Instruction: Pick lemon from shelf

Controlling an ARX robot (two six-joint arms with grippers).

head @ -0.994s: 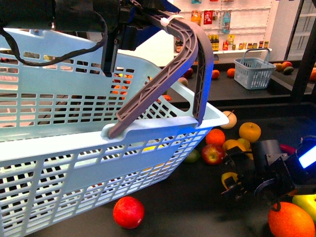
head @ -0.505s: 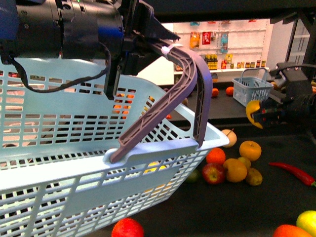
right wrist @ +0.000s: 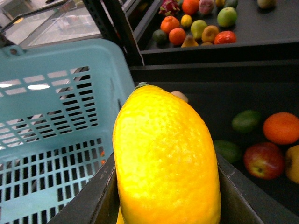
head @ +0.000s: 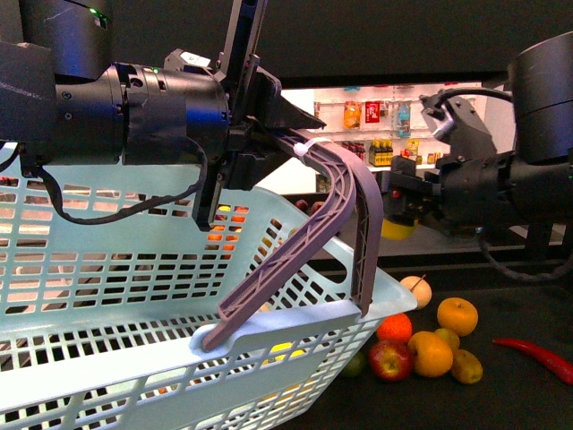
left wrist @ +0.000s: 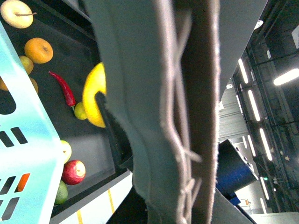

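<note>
Your right pincer (head: 400, 204) pinches the lemon (head: 396, 232) between its pads, holding it in the air above the shelf (head: 524, 399) deck and just beside the basket handle (head: 351, 193). Your left pincer (head: 288, 136) is clamped on that handle's top, carrying the pale blue basket (head: 134, 269). Lower down, on the deck, lie an orange (head: 457, 315), an apple (head: 391, 360) and a red chilli (head: 534, 356).

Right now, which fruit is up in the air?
The yellow lemon, pinched in the right claw; the oranges and apple lie on the black shelf.
</note>
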